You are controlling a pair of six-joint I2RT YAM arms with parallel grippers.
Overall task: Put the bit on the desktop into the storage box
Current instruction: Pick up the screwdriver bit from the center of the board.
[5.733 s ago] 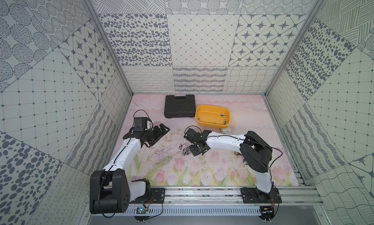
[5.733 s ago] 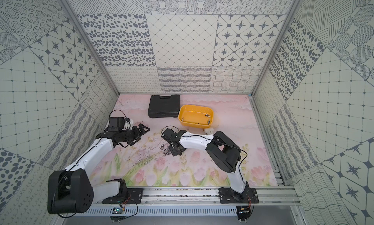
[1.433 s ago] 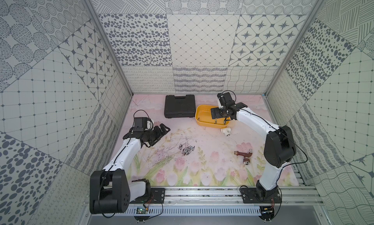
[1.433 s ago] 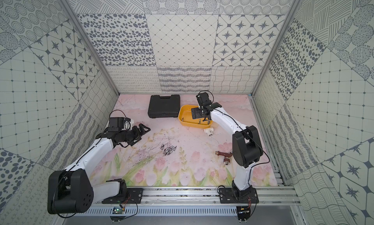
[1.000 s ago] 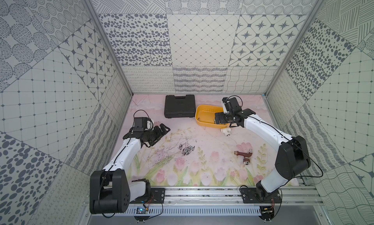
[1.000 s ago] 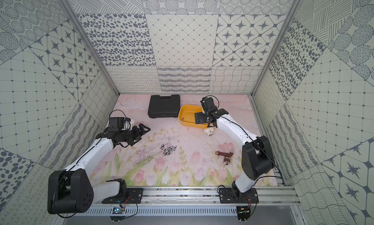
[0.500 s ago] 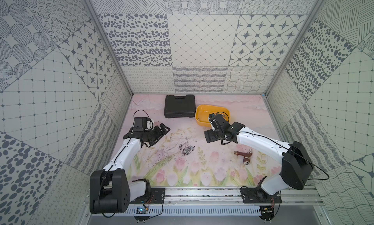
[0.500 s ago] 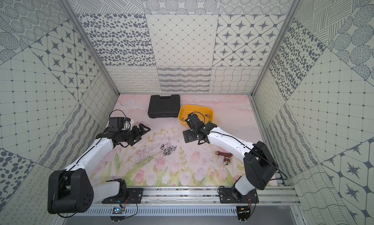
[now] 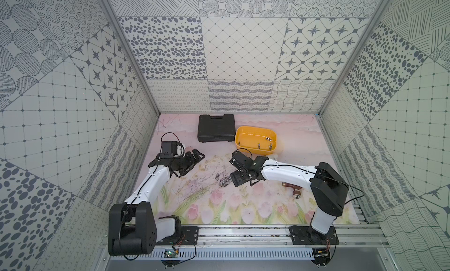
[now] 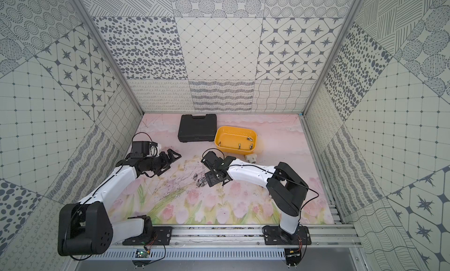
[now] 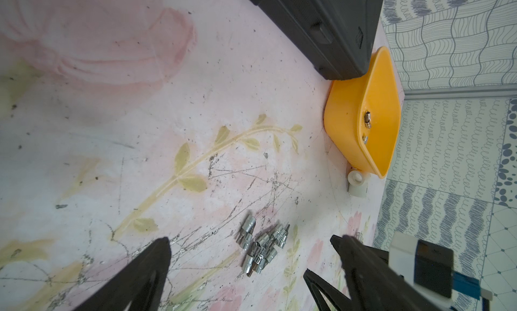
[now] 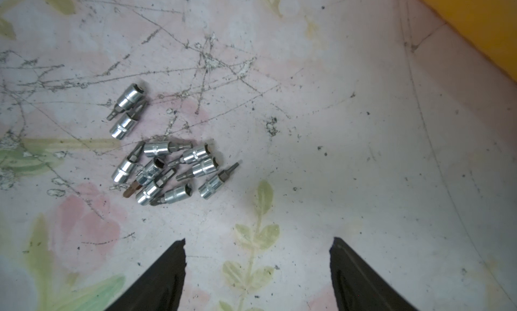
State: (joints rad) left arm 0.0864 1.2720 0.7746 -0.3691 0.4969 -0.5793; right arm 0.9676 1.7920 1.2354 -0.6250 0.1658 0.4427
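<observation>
Several small silver bits [image 9: 222, 182] [image 10: 200, 182] lie in a loose pile mid-desktop, sharp in the right wrist view [image 12: 167, 169] and in the left wrist view [image 11: 263, 248]. The yellow storage box [image 9: 248, 141] [image 10: 231, 140] [image 11: 344, 122] stands at the back and holds several bits [image 9: 267, 138]. My right gripper [image 9: 243, 183] [image 10: 214, 180] [image 12: 257, 242] hangs open just right of the pile, nothing between its fingers. My left gripper [image 9: 197, 157] [image 10: 174, 155] [image 11: 250, 239] rests wide open to the pile's left, well apart from it.
A black ribbed tool case [image 9: 215, 128] [image 10: 196, 128] [image 11: 321, 29] lies shut beside the box. A small white fitting [image 9: 274, 156] [image 10: 250, 157] [image 11: 356, 183] sits in front of the box. A reddish-brown tool [image 9: 292, 188] lies on the mat under my right forearm.
My right arm has swung from over the storage box back down to the pile of bits, its jaws narrowing a little. The left arm has not moved.
</observation>
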